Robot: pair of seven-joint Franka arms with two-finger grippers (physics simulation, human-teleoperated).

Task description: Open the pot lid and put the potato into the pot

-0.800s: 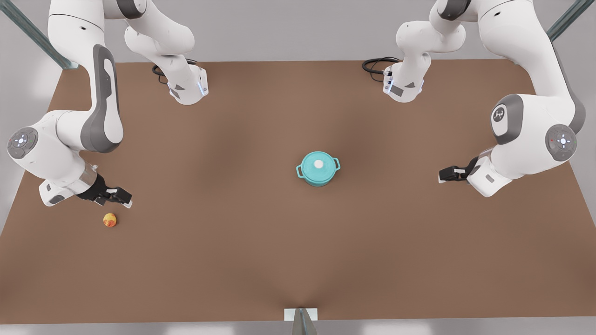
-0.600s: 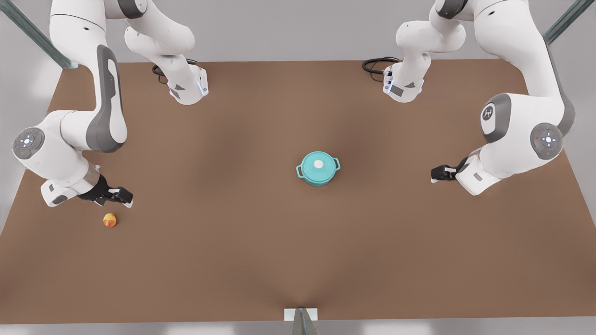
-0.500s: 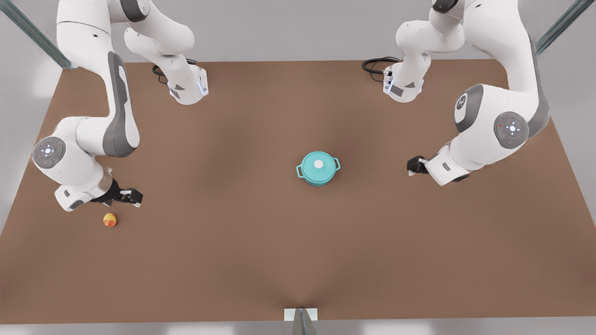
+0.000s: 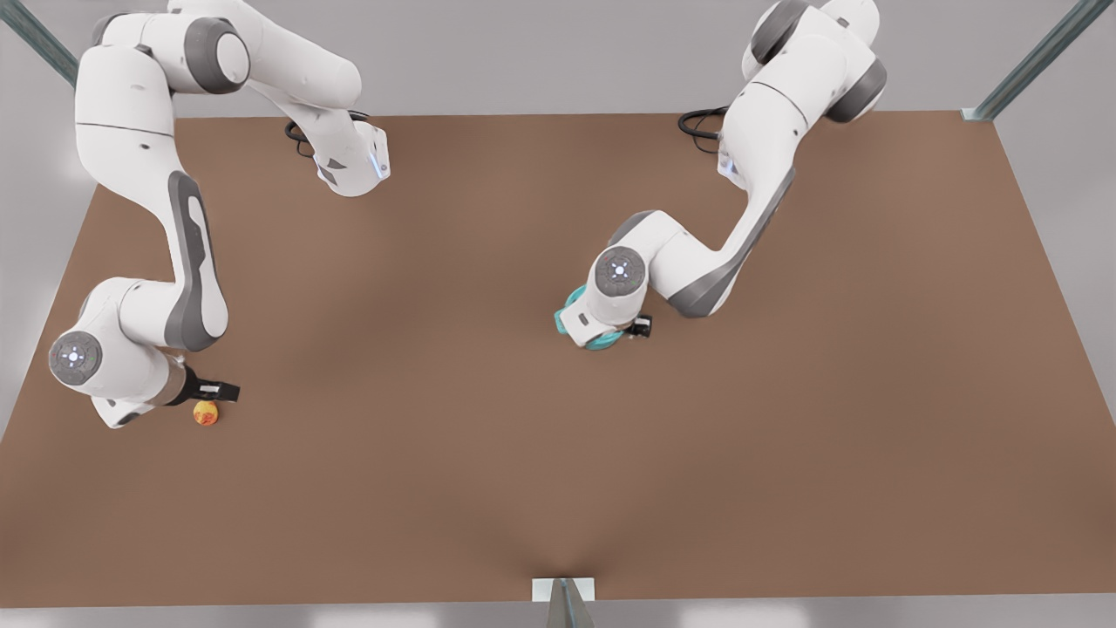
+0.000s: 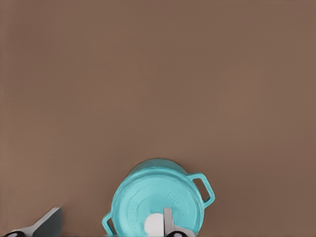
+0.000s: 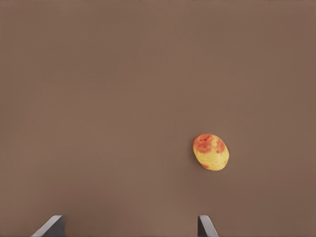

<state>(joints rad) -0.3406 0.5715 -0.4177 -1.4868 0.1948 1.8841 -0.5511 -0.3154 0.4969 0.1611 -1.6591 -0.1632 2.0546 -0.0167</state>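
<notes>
Brown table [image 4: 488, 453]: open left hand [image 5: 106, 224] over lidded pot [image 5: 158, 197]; open right hand [image 6: 131, 224] near potato [image 6: 211, 152].

The potato [image 6: 211, 152] lies on the brown table [image 6: 108, 98]. It sits ahead of the right gripper [image 6: 129, 227], nearer one fingertip [image 6: 206, 226], with the fingers spread wide.

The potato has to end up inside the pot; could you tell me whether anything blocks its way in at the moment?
Yes. The pot lid sits closed on the pot, covering the opening. The left gripper is above the lid's knob, open. The potato lies on the table under the open right gripper.
</notes>
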